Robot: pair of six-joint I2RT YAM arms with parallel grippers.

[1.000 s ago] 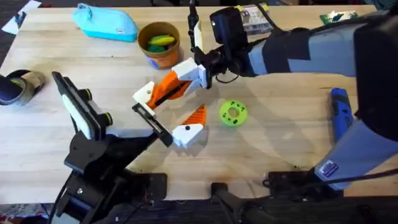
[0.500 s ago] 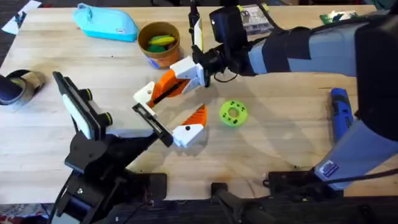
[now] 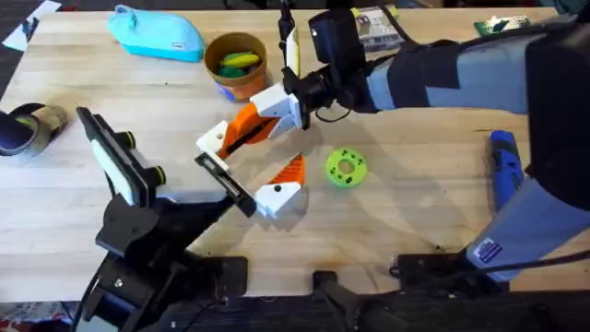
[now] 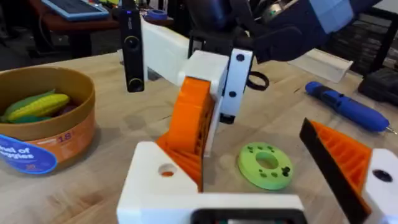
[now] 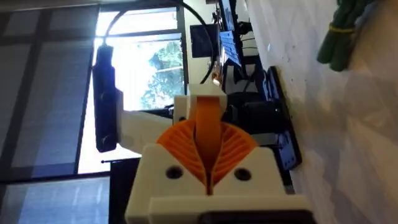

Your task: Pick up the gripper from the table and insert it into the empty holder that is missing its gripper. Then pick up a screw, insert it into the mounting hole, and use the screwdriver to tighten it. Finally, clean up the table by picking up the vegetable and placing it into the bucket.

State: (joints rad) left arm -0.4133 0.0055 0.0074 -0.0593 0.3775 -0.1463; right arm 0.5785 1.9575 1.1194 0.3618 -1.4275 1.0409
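Left of the green disc, the left gripper hung well above the table, jaws spread wide and holding nothing. One of its fingers hung just beside the disc — orange-tipped. Beyond it, the right gripper pinched an orange-and-white finger. The bucket stood farther back; the screwdriver lay well right.

The bench is pale wood with visible plank grain and a low sheen. The gripper piece looks like matt plastic, its orange tip ribbed and its white base smooth. The screwdriver has a smooth blue plastic body. The bucket looks like smooth, slightly glossy orange plastic, and the green disc like matt plastic.
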